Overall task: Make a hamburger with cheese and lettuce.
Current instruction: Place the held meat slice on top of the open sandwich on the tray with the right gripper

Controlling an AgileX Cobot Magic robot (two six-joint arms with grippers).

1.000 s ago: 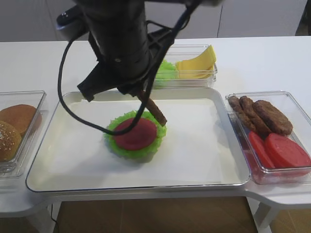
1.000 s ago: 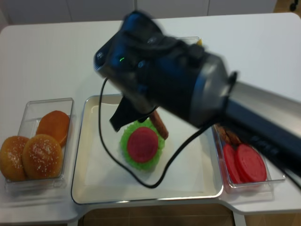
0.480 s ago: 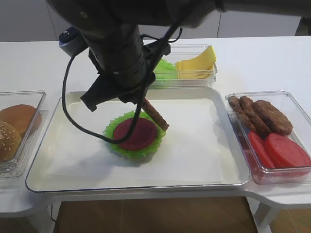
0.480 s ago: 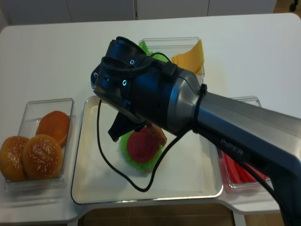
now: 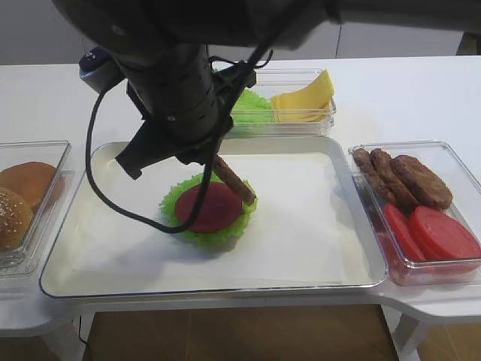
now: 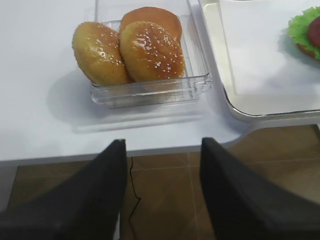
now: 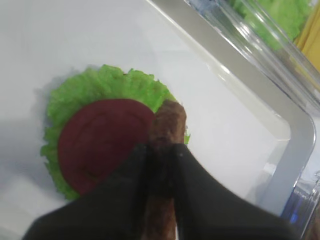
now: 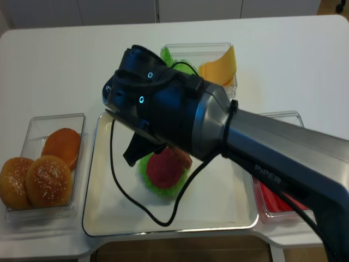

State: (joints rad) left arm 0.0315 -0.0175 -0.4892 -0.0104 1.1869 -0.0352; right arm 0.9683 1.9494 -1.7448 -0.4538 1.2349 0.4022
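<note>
The hamburger [image 5: 208, 210], topped by a red disc inside its lettuce [image 7: 80, 95] rim, sat on the tray [image 5: 331, 248]. The right gripper [image 7: 159, 152] was clamped on a brown patty [image 7: 167, 125], held edge-on above the hamburger's far-right rim. The left gripper [image 6: 162, 165] was released, away from the tray, near the buns [image 6: 130, 50]. Cheese [image 5: 304, 98] lay in a bin behind the tray.

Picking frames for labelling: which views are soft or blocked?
Right wrist: the right claw and the patty it grips are blurred up close; the hamburger is fairly sharp. Exterior high: the arm hides the tray's upper left. Realsense: the arm covers much of the tray. Left wrist: buns crisp, claw fingers soft.
</note>
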